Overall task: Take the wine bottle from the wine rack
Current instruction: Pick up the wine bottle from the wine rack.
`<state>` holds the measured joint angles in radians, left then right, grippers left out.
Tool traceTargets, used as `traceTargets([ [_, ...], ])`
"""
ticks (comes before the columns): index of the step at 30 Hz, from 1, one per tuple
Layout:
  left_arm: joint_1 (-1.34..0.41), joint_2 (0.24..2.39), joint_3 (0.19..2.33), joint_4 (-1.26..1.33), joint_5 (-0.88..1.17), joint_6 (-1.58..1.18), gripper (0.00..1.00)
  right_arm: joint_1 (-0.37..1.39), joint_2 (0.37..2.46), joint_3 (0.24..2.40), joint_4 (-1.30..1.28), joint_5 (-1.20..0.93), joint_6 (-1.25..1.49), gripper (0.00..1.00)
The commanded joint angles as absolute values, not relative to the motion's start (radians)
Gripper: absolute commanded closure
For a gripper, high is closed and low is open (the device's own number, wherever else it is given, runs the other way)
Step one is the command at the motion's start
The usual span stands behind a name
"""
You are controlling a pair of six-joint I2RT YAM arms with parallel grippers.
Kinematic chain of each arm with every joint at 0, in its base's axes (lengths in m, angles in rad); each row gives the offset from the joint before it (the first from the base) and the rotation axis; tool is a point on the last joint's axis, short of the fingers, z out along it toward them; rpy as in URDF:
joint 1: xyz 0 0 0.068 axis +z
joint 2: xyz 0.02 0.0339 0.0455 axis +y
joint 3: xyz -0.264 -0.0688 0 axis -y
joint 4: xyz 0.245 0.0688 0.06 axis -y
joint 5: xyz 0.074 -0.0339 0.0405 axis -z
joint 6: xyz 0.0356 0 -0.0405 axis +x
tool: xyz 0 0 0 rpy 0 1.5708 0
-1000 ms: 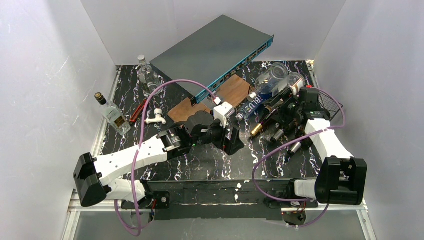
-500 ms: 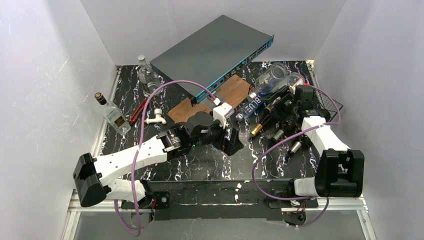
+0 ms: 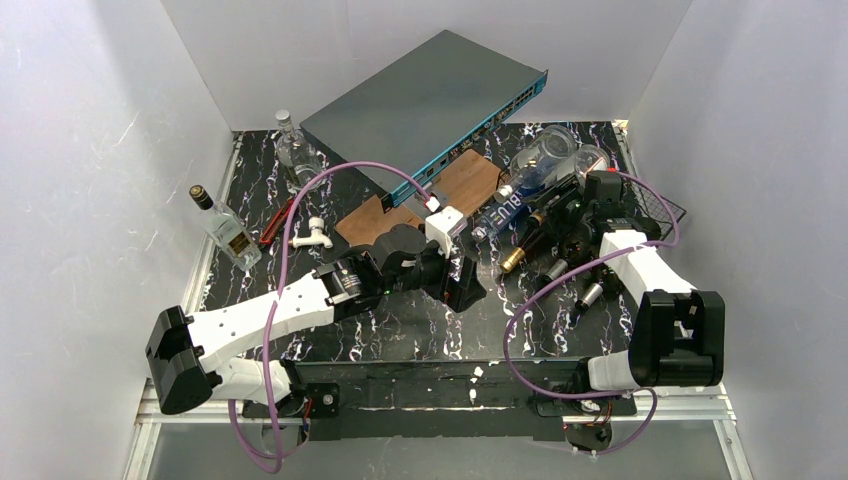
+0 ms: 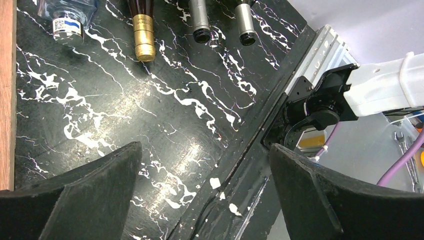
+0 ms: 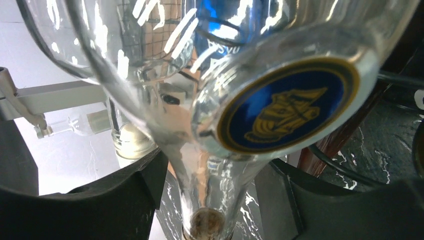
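1. The counter (image 3: 400,330) carries a switch (image 3: 420,100) at the back and the rack (image 3: 658,205) on the right, within the right arm's reach.
2. The rack holds several bottles lying side by side, their necks pointing toward the left arm. They lie touching or nearly so. A pull should therefore run along a bottle's own line rather than across it, or the neighbours are likely to roll.
3. The left fingers (image 4: 85,195) stand wide open over bare counter, holding nothing, well apart from the rack. That spot looks fine for this step.
4. The right fingers (image 5: 125,195) are down among the bottles. In the wrist view a clear bottle (image 5: 210,165) narrows to its neck between them, with a pad close on each side. I cannot tell whether they already grip it.
5. The wine bottle (image 4: 141,30), which I take to be the dark one, lies on the rack just beside the clear glass.
6. The step in hand looks like the grasp. It is worth checking that the pads bracket the intended bottle, then closing squarely and lifting slowly.
7. Its gold foil (image 4: 145,47) probably makes slick footing, so a hold on bare glass seems safer.
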<state>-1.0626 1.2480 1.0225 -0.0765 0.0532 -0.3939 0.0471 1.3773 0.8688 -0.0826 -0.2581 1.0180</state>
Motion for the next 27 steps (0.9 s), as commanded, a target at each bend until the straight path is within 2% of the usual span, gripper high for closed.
traceTargets([
  [1, -1.067, 1.216, 1.020, -0.072, 0.036, -0.394, 0.02, 0.053, 1.391, 0.883, -0.030, -0.225, 1.021, 0.31],
  [12, -1.067, 1.220, 1.020, -0.072, 0.038, -0.396, 0.02, 0.057, 1.403, 0.887, 0.017, -0.223, 1.034, 0.41],
  [16, -1.066, 1.216, 1.023, -0.072, 0.039, -0.394, 0.02, 0.057, 1.397, 0.860, 0.056, -0.251, 1.044, 0.61],
  [20, -1.067, 1.199, 1.021, -0.084, 0.039, -0.388, 0.02, 0.054, 1.347, 0.837, 0.066, -0.290, 1.044, 0.94],
  [21, -1.067, 1.195, 1.019, -0.084, 0.040, -0.389, 0.02, 0.044, 1.320, 0.832, 0.045, -0.287, 1.032, 0.99],
  [27, -1.068, 1.188, 1.018, -0.084, 0.051, -0.399, 0.02, 0.009, 1.241, 0.809, 0.002, -0.262, 1.015, 0.99],
])
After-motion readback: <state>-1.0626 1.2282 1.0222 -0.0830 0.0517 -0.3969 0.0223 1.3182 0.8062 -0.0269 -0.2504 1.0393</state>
